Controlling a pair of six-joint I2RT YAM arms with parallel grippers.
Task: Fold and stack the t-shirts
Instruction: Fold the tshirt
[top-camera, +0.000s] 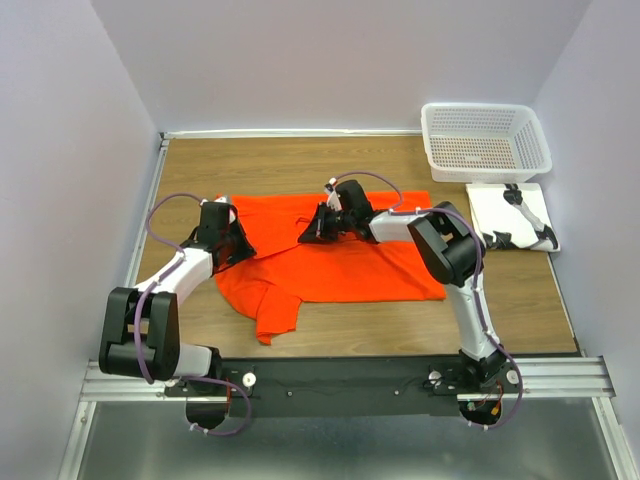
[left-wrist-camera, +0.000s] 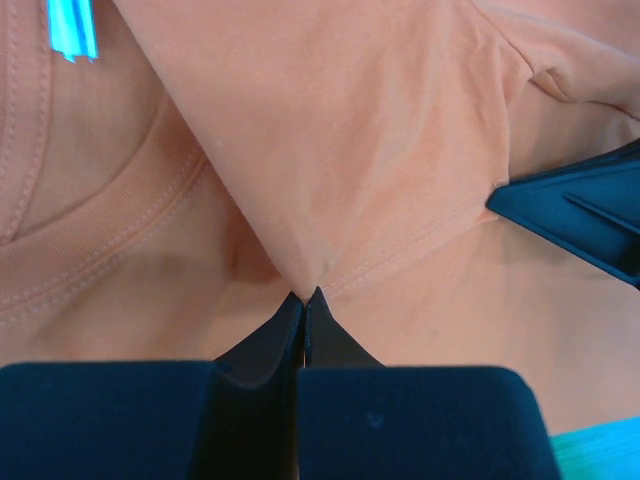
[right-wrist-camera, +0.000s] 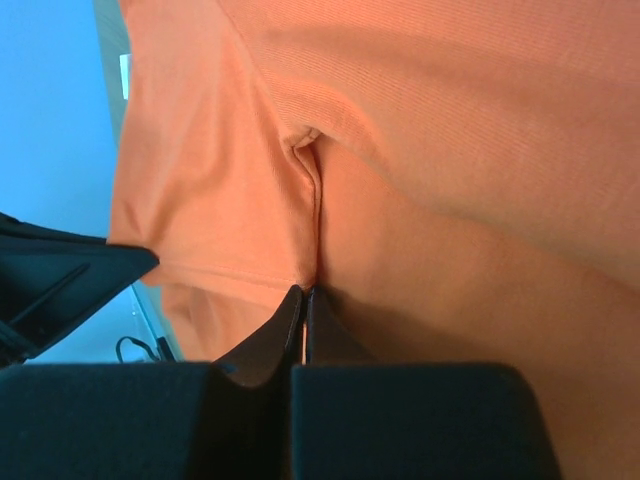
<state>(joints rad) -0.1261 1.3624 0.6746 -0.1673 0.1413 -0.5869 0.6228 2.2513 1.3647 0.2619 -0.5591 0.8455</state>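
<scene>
Black fingertips of the left gripper (left-wrist-camera: 305, 298) are pressed together, pinching a small peak of the t-shirt (left-wrist-camera: 330, 150) between them. In its own view the right gripper (right-wrist-camera: 305, 292) is likewise closed tight on a ridge of the same cloth.

Only the left wrist view shows the ribbed collar (left-wrist-camera: 100, 215) and a small bright blue tag (left-wrist-camera: 72, 28); no writing on it can be read.

Only the overhead view shows the whole garment. It is plain orange-red with no print, spread mostly flat on the wooden table (top-camera: 300, 165), with one sleeve rumpled toward the near edge. The left arm is at its left edge and the right arm near its middle.

A white mesh basket (top-camera: 487, 140) and a folded white t-shirt with a black pattern sit at the far right, apart from the orange-red shirt.
</scene>
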